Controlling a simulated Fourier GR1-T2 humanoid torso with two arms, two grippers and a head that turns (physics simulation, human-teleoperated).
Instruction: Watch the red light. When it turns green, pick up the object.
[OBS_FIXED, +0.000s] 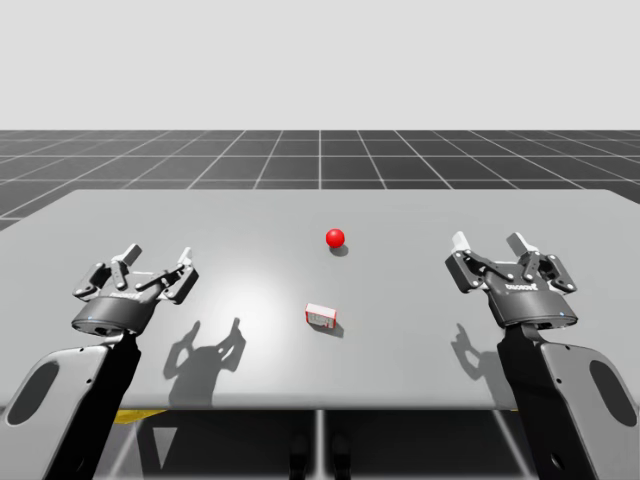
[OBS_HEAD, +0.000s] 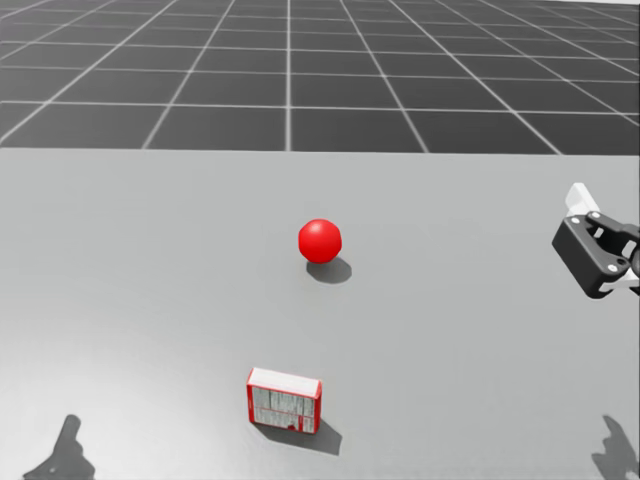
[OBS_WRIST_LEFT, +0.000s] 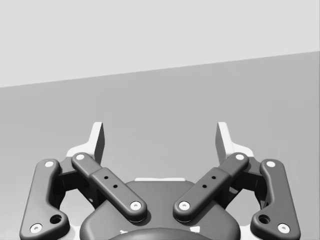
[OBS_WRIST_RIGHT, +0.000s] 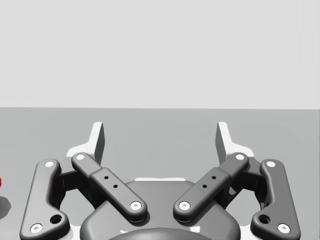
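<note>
- Eyeing the small red-and-white box (OBS_HEAD: 284, 400) first: standing on its long narrow edge on the grey table (OBS_FIXED: 250, 220), just on the near side of the red light (OBS_HEAD: 320, 240), apart from it, with nothing touching it.
- Reading the light as a round ball glowing red, not green, so judging the step in hand to be the waiting one: watching, not reaching.
- Holding the left gripper (OBS_FIXED: 157, 257) well off to the left of the red light, hovering above the table, fingers spread wide and gripping nothing; seeing only bare tabletop between them in the left wrist view.
- Holding the right gripper (OBS_FIXED: 489, 245) well off to the right of the red light, likewise hovering, fingers spread wide and carrying nothing.
- Judging neither arm to be clearly closer to the box, so leaving the choice of arm open.
- Expecting the next move to call for patience above all: parking both arms and looking at the light until it shows green.
- Then, probably, bringing one gripper in toward the near side of the red light, coming down over the box with jaws open, straddling its narrower sides, closing and lifting.
- Minding two risks: the box being low, so needing fingertips almost at the table, and brushing the red light on the way in.
</note>
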